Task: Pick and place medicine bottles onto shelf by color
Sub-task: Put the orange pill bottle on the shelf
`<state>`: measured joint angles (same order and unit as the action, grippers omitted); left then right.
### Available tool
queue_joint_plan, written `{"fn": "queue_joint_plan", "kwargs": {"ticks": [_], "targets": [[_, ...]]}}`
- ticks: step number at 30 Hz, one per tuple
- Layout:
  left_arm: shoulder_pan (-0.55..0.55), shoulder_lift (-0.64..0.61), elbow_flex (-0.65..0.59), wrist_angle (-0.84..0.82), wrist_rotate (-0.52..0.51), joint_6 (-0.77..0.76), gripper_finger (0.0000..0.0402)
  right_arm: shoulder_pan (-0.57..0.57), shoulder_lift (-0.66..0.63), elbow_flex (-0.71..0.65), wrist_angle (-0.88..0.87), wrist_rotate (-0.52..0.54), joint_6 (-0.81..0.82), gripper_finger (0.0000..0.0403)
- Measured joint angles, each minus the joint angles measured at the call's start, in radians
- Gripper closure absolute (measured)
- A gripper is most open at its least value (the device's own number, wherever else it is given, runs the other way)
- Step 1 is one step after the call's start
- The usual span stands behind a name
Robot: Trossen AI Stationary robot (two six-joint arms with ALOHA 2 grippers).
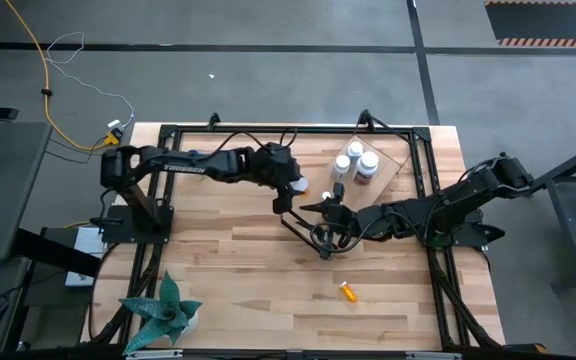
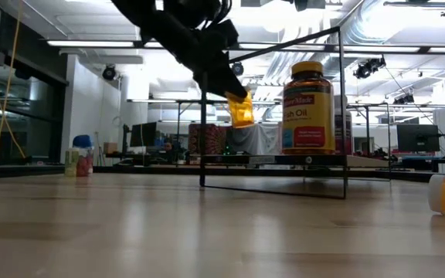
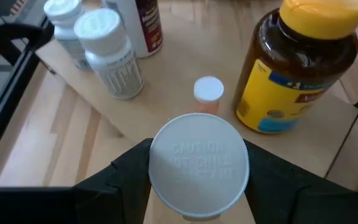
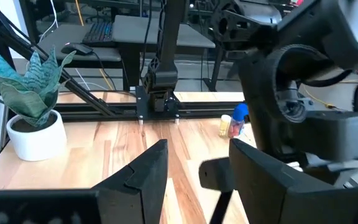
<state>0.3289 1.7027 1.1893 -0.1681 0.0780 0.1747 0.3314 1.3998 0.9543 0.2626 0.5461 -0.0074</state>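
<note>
A small orange bottle (image 1: 349, 291) is lying on its side on the butcher-block tabletop (image 1: 248, 260), well apart from the shelf (image 1: 393, 160) on the near side, and showing at the low view's edge too. Between it and the shelf, the right gripper (image 4: 197, 171) is hovering with its fingers spread apart and nothing between them, facing the potted plant (image 4: 33, 115) and a blue-capped bottle (image 4: 240, 113) far across the table. Closer to the shelf, the left gripper (image 3: 197, 180) is clamping its two dark fingers on an orange bottle with a white child-proof cap (image 3: 199, 165), holding it in the air just above the shelf's near edge. On the shelf board beyond it, another small orange bottle (image 3: 208, 94) is standing upright beside the amber fish oil bottle (image 3: 300, 62) with its yellow cap. Farther back on the shelf, the white bottles (image 1: 356, 160) are standing together in a cluster.
</note>
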Motion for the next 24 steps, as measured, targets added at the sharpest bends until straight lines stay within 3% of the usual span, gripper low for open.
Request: {"fn": "queue_joint_plan", "kwargs": {"ticks": [9,24], "targets": [[0.061,0.055,0.03,0.134,-0.007,0.013,0.0202,0.0,0.0,0.0,0.0,0.0,0.0,0.0237],[0.079,-0.015,0.03,0.059,-0.002,-0.017,0.0202,0.0,0.0,0.0,-0.003,0.0,0.0,0.0237]]}}
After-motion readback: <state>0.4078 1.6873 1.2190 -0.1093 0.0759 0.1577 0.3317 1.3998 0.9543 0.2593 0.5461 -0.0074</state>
